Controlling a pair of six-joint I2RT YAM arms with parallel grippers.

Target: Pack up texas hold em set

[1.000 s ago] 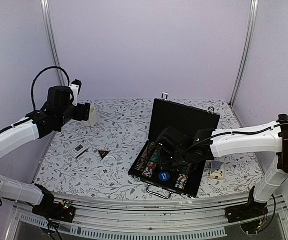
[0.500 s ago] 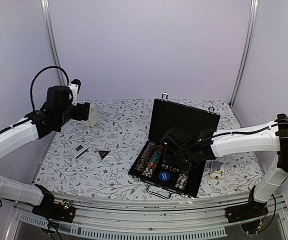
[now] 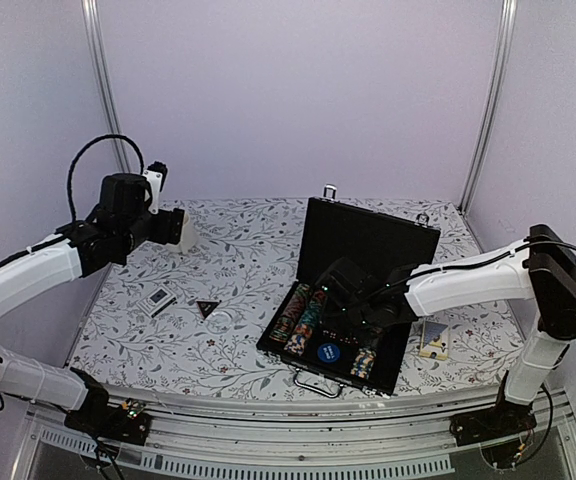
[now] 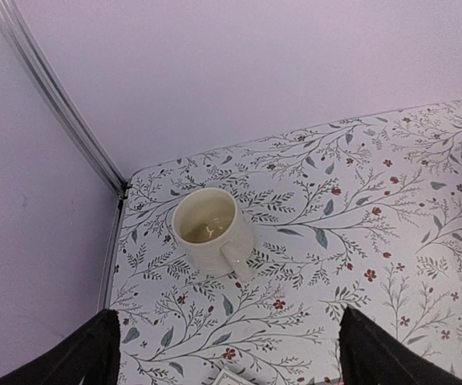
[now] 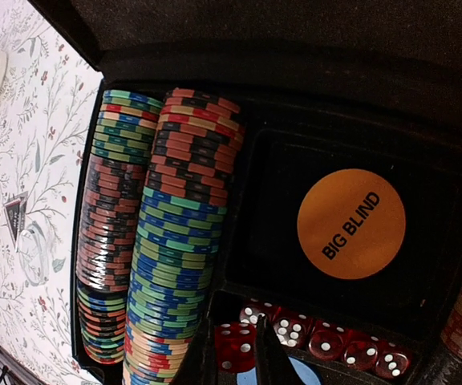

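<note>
The black briefcase (image 3: 368,240) lies open on the right side of the tabletop (image 3: 238,250) with rows of chips (image 5: 159,241), an orange disc (image 5: 351,224) and red dice (image 5: 327,337) inside. The right pincer (image 5: 245,337) holds a red die just over the other dice. The left pincer (image 4: 229,353) is spread wide, raised above a cream mug (image 4: 211,228) at the back left corner. A black triangle (image 3: 206,308) sits out on the tabletop, well apart from the briefcase.
</note>
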